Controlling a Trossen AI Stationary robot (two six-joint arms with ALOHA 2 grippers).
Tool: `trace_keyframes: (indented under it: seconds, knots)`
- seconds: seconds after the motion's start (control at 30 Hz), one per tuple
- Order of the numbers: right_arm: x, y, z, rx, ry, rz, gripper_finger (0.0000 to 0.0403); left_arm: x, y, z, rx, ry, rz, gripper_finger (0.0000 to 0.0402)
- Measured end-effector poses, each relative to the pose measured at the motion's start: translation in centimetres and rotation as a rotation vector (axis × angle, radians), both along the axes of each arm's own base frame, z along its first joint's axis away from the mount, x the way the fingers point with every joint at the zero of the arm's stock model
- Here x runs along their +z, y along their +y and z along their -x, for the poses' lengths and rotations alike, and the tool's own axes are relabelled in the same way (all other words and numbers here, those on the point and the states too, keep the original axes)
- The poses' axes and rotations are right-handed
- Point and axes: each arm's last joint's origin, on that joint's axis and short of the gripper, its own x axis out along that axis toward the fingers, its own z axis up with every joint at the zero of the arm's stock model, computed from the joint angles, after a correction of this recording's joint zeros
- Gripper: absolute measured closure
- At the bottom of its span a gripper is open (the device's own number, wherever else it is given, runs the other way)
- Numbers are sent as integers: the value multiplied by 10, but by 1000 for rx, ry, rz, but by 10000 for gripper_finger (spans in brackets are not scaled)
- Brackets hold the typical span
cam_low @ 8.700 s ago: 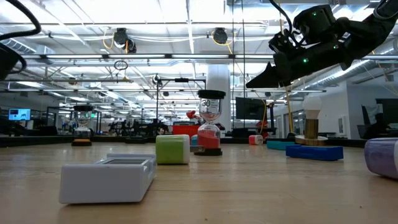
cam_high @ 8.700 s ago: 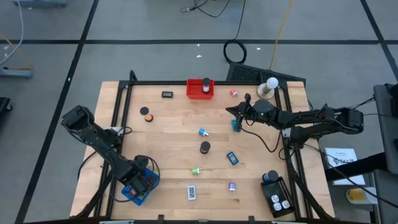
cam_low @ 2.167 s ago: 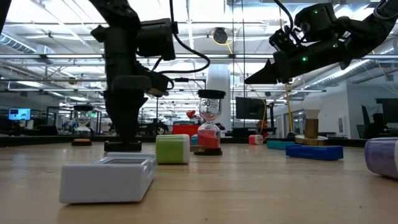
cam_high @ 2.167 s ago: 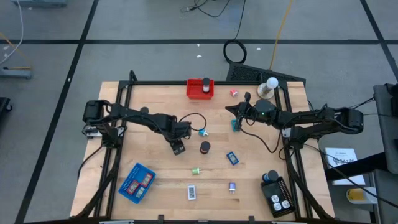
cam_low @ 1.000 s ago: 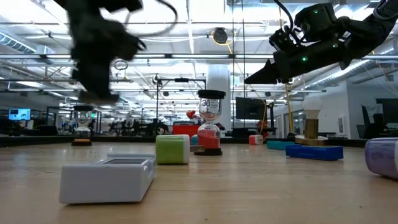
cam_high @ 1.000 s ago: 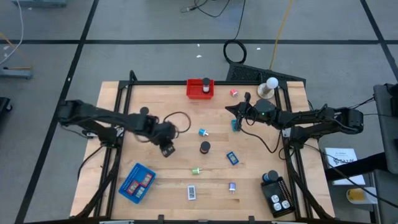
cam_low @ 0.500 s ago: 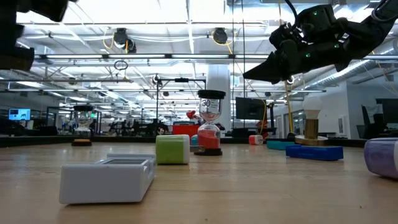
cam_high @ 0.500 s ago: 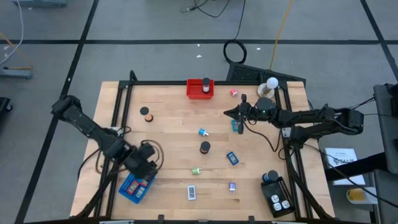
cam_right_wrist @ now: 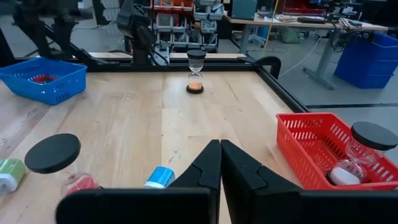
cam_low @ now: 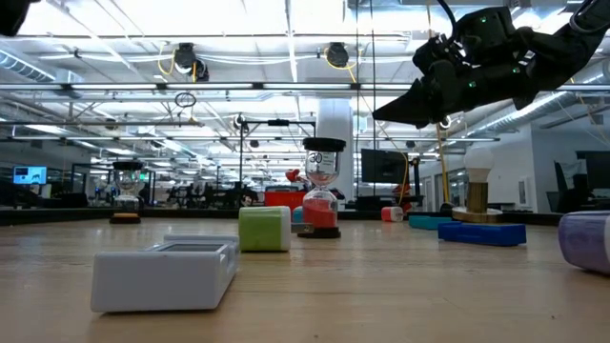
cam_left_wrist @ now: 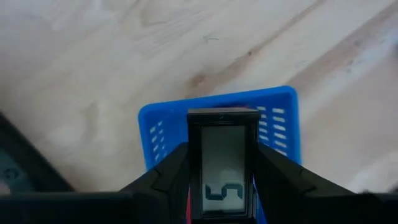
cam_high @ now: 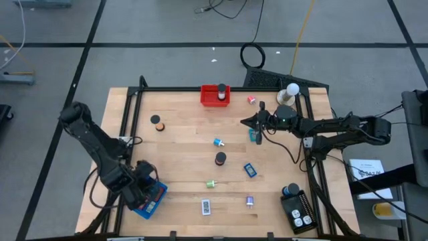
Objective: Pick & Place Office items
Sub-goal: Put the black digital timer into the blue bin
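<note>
My left gripper hangs over the blue tray at the table's near left, shut on a small black timer with a grey display. The tray lies under the timer in the left wrist view. My right gripper is shut on nothing and hovers level at the far right. Loose office items lie on the wood: a black-topped hourglass, a teal piece, a blue block, a green bit, a white-labelled rectangle and a purple bit. My left gripper pinches the timer by its two long sides between its two fingers. The fingers come from above, pointing down, and lie along the timer. The timer's display faces the wrist camera, and its free end points down at the blue tray.
A red tray with items in it stands at the far edge. A black tray is at the near right, a white ball on a stand at the far right. A black-topped hourglass with orange sand stands far left.
My left gripper has swung from the table's middle toward the near left corner, carrying the timer, and now stands over the blue tray. Its wrist has rolled on the way. My right gripper has turned a little in place.
</note>
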Motion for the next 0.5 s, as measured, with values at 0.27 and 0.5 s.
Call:
trace_keyframes:
  seconds: [0.27,0.5]
  knots:
    - [0,0,0,0,0,0,399,-38,-5,1,22,-23,24,254]
    - [0,0,0,0,0,0,399,-52,-4,10,46,0,-1,254]
